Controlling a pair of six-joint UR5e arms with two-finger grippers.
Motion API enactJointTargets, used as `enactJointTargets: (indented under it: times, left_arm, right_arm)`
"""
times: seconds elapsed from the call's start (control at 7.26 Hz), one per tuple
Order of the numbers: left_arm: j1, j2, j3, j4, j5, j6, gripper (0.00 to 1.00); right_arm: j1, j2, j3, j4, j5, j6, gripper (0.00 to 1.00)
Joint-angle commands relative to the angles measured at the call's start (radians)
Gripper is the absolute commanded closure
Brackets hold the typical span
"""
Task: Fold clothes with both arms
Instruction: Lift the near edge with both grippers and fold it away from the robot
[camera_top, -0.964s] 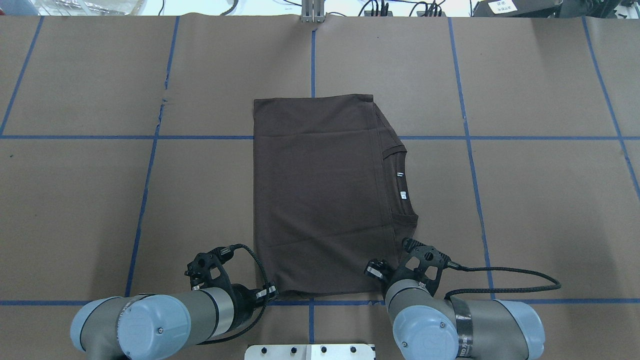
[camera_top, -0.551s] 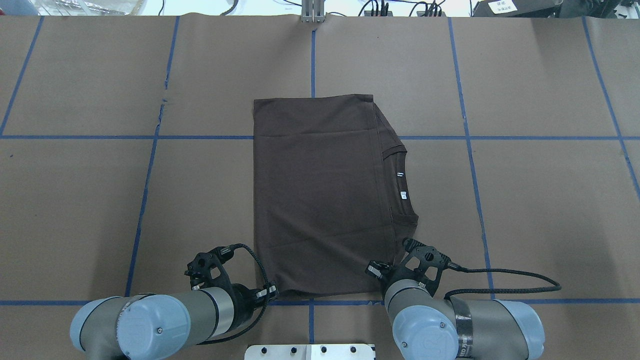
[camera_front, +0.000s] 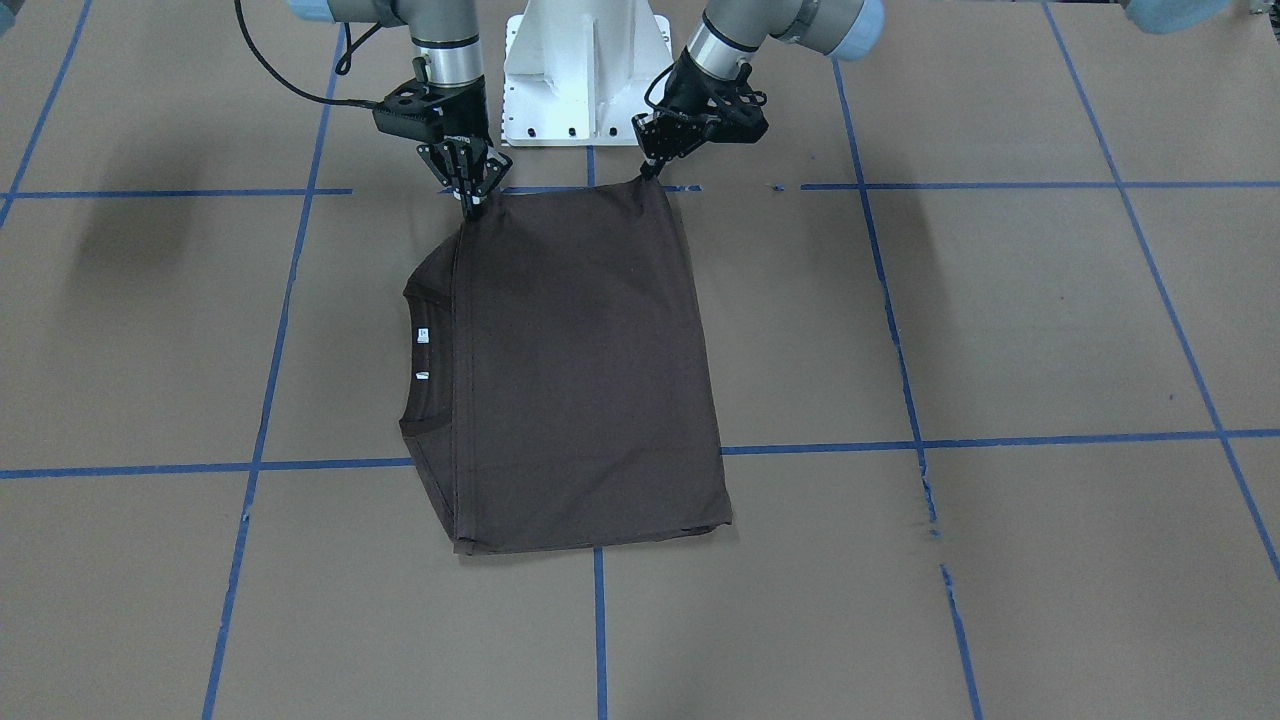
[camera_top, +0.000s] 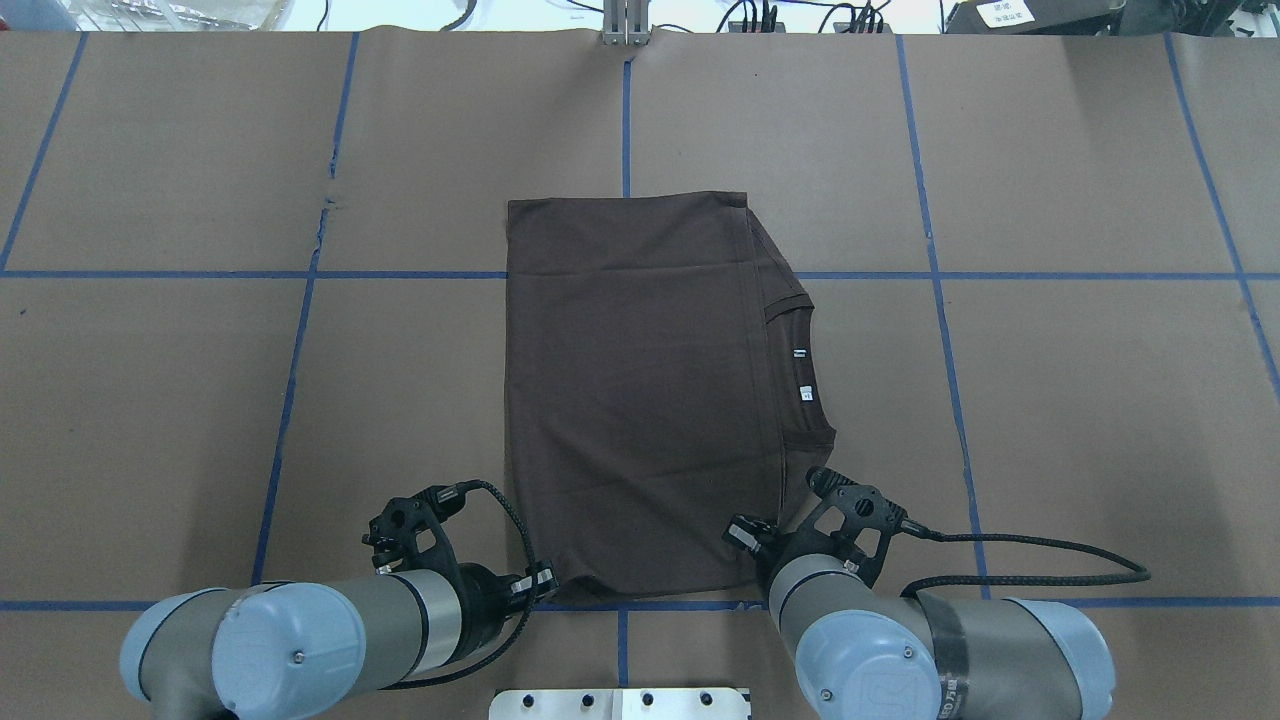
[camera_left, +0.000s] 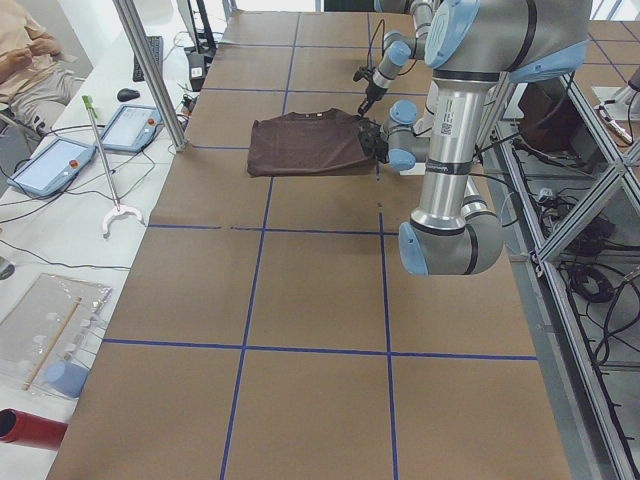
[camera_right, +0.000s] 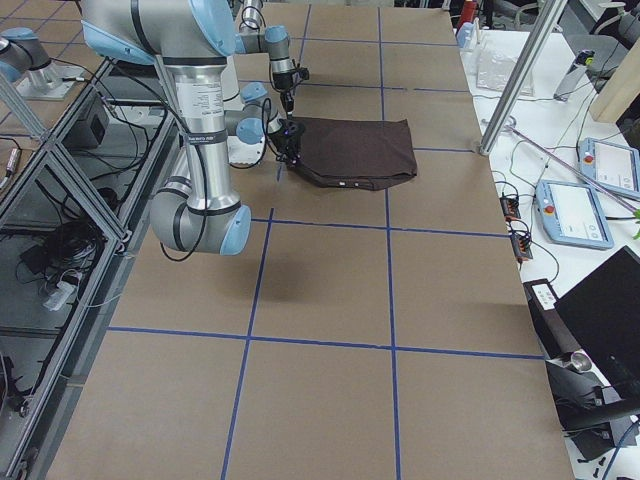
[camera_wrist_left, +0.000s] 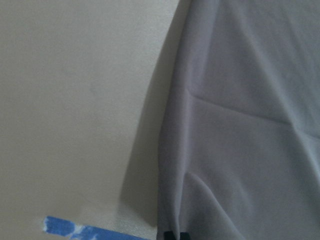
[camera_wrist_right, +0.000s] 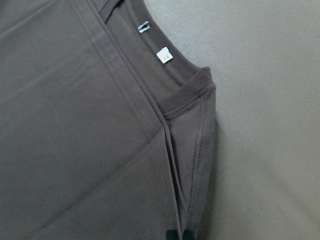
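The dark brown T-shirt (camera_top: 640, 380) lies folded in a rectangle mid-table, its collar and white neck tags (camera_top: 805, 391) on the overhead view's right. My left gripper (camera_front: 648, 172) is shut on the shirt's near left corner, and its fingertips sit at the bottom edge of the left wrist view, on the cloth (camera_wrist_left: 240, 125). My right gripper (camera_front: 470, 205) is shut on the near right corner by the sleeve fold (camera_wrist_right: 197, 150). Both near corners are raised slightly off the table. In the overhead view the arms' wrists partly cover the grippers.
The white pedestal base (camera_front: 585, 70) stands just behind the grippers. Blue tape lines (camera_top: 290, 400) divide the brown table cover. Beyond the far edge are a metal post (camera_left: 150, 70), control tablets (camera_left: 60, 160) and a seated person (camera_left: 25, 60).
Both arms have shifted slightly. The right gripper has risen a little and drawn up the near right corner of the shirt, so the sleeve area there looks shorter.
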Motion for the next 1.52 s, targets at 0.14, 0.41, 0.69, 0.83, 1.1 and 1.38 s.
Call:
enactJointTargets:
  times: [0.14,0.41,0.69,0.83,1.1,1.38]
  left_arm:
    - [-0.002,-0.015,-0.436,0.458,-0.107,0.028,1.00]
    - [-0.005,-0.069,-0.477,0.584,-0.109,0.029,1.00]
    - [-0.138,-0.136,-0.341,0.581,-0.113,0.171,1.00]
    - [-0.223,-0.164,-0.251,0.573,-0.113,0.248,1.00]
    - [-0.325,-0.173,-0.093,0.460,-0.113,0.331,1.00]
    - [-0.377,-0.176,0.076,0.316,-0.113,0.376,1.00]
  right_arm:
    - [-0.048,-0.014,0.361,-0.270,0.017,0.013,1.00]
    - [-0.067,-0.005,0.361,-0.307,0.017,0.027,1.00]
    - [0.025,0.103,0.214,-0.300,0.022,0.012,1.00]
    - [0.094,0.166,0.141,-0.300,0.035,-0.028,1.00]
    - [0.203,0.220,-0.023,-0.206,0.092,-0.060,1.00]
    - [0.277,0.230,-0.209,-0.002,0.120,-0.112,1.00]
